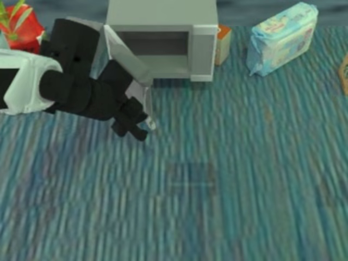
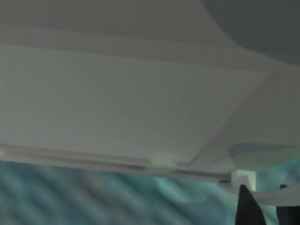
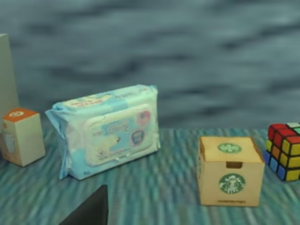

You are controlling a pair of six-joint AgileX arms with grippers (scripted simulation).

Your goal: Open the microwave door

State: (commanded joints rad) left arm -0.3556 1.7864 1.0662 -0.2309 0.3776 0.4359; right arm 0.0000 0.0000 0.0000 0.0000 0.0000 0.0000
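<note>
Swinging already half open at the tabletop's far left, the microwave door [image 1: 128,54] looks rigid and light on its hinge; my left hand [image 1: 142,120] grips its pale handle [image 1: 148,103], the sensible hold.

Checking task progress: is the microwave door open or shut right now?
Open, partway. In the top view the microwave door is swung out to the left, exposing the microwave cavity; the left gripper is at its handle.

Pale blue wipes pack [image 3: 108,130], small orange-topped box [image 3: 22,136], tan carton [image 3: 229,170], colour cube [image 3: 285,150], red object [image 1: 20,25].
</note>
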